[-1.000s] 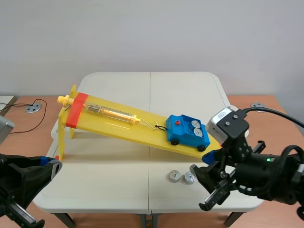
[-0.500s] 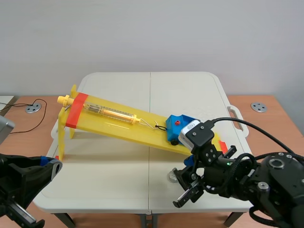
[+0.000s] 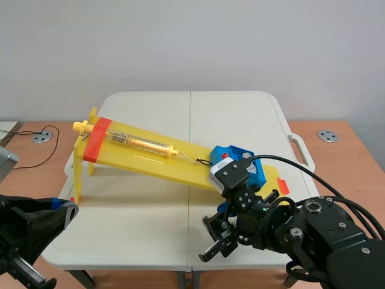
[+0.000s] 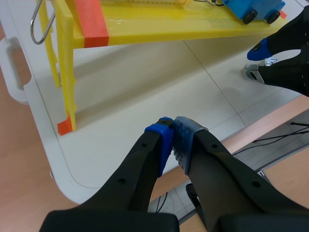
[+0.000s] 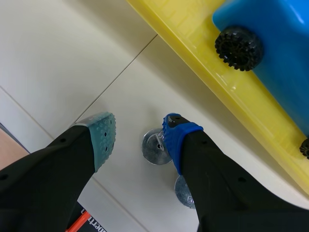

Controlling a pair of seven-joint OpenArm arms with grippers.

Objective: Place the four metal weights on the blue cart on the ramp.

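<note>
My right end effector (image 5: 140, 140) hangs low over the bench (image 5: 58, 58) with its fingers spread apart, gripping nothing. One metal weight (image 5: 153, 149) lies on the bench between the fingers, right against the blue-padded one. A second weight (image 5: 183, 192) peeks out from behind that same finger. Just ahead, the blue cart (image 5: 275, 48) sits on the yellow ramp (image 5: 193, 48). My left end effector (image 4: 173, 142) has its pads pressed together on nothing, over the bench's near edge, with the ramp's raised end ahead of it.
</note>
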